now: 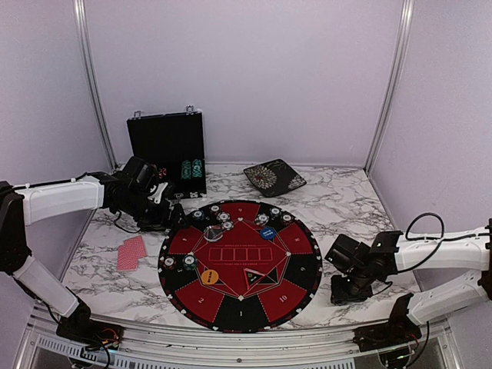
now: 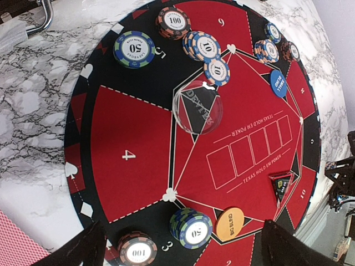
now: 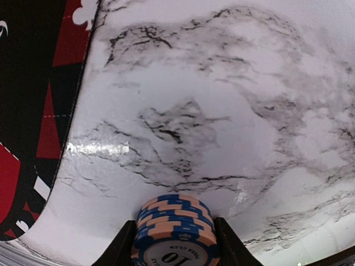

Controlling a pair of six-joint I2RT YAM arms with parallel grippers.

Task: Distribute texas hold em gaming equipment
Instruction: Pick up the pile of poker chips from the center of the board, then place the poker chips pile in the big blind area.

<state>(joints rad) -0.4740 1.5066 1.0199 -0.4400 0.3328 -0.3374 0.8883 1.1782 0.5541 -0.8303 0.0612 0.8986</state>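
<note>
Several poker chip stacks ring the round red-and-black mat (image 1: 240, 265), among them a blue 50 stack (image 2: 192, 228) and a 100 stack (image 2: 136, 250). An orange button (image 2: 230, 223), a blue button (image 2: 279, 83) and a clear dealer disc (image 2: 198, 107) lie on the mat. Red-backed cards (image 1: 132, 252) rest on the marble left of it. My left gripper (image 1: 165, 209) hovers open over the mat's left edge, holding nothing. My right gripper (image 3: 173, 244) sits low on the marble right of the mat, its fingers against both sides of a blue-and-orange 10 chip stack (image 3: 175, 224).
An open black case (image 1: 167, 146) holding more chips (image 1: 192, 167) stands at the back left. A dark patterned square tray (image 1: 274, 177) lies at the back centre. Pale walls close in the table on three sides.
</note>
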